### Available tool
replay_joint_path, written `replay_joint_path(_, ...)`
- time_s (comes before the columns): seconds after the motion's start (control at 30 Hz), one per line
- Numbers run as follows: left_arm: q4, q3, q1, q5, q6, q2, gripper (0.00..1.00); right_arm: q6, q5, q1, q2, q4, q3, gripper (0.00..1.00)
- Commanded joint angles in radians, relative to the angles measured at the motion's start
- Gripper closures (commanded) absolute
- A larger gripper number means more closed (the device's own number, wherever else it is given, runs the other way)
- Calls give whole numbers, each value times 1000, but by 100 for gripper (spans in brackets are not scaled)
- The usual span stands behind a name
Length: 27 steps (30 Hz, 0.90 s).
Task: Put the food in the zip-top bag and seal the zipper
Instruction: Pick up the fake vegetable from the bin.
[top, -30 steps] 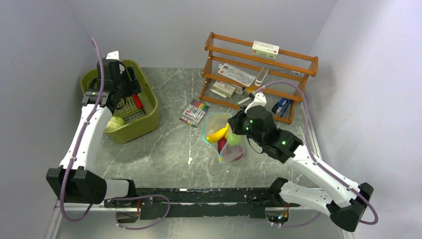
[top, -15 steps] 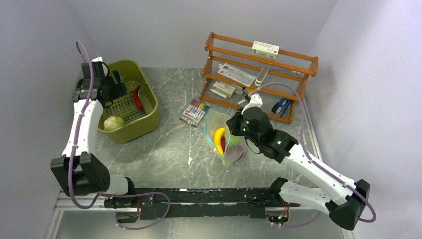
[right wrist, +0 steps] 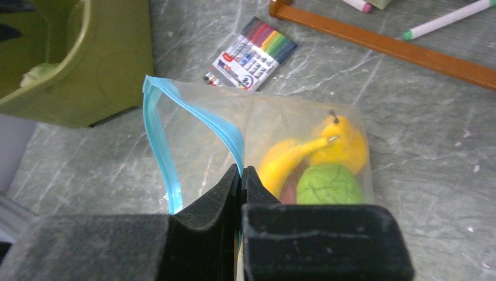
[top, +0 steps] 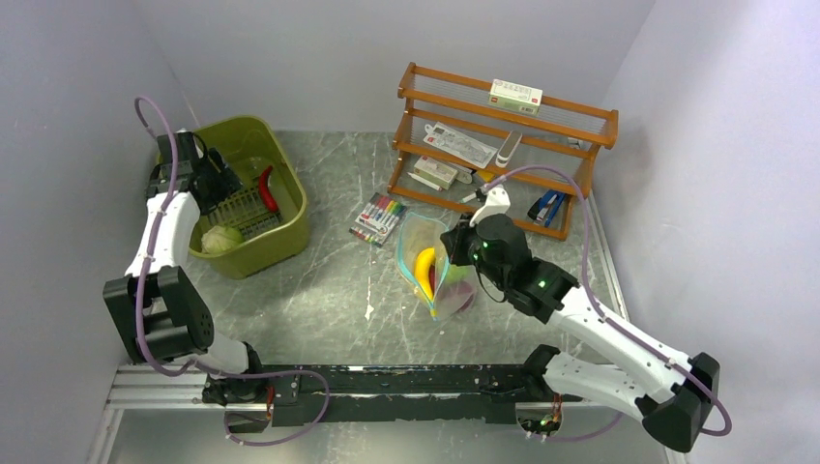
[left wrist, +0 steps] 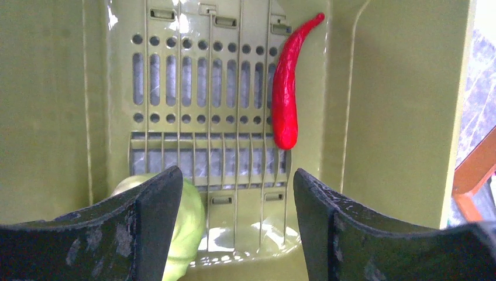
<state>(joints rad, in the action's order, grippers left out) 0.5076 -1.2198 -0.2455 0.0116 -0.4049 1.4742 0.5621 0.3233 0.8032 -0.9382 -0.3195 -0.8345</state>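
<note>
Near risk: slip of the thin zipper [right wrist: 157, 140] from the right gripper [right wrist: 240, 171], pressed shut on the mouth edge of the zip-top bag [right wrist: 199, 134], with collapse of the opening over the banana [right wrist: 286, 161] inside. Farther risk: a miss by the left gripper [left wrist: 237, 193], spread wide above the olive tub [left wrist: 398, 117]. Red chili [left wrist: 285, 88] on the slotted floor well beyond the fingertips, off toward one finger; pale green piece [left wrist: 190, 234] partly beneath the other.
</note>
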Motion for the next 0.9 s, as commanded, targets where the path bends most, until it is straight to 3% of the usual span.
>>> replay_joint_path(0.0, -102, 3, -6, 43, -94, 44, 32, 37, -60, -5, 77, 91, 98, 100)
replay_joint_path(0.07, -65, -29, -5, 77, -102, 96, 32, 52, -50, -4, 107, 83, 122, 100)
replay_joint_path(0.23, -5, -137, -5, 8, -15, 232, 29, 43, 68, -5, 93, -74, 72, 100)
replay_joint_path(0.37, -87, -103, -3, -23, 84, 260, 28, 16, 96, -4, 58, -127, 28, 100)
replay_joint_path(0.47, -39, -140, -3, -10, 90, 312, 29, -4, 111, -5, 6, -151, -24, 100)
replay_joint_path(0.57, -57, -184, -3, -95, 137, 359, 32, -6, 120, -6, -43, -159, -61, 100)
replay_joint_path(0.7, -72, -244, -3, -156, 121, 418, 47, -2, 125, -5, -65, -130, -69, 100)
replay_joint_path(0.87, -95, -293, 21, -210, 109, 472, 49, -15, 137, -6, -85, -149, -94, 100)
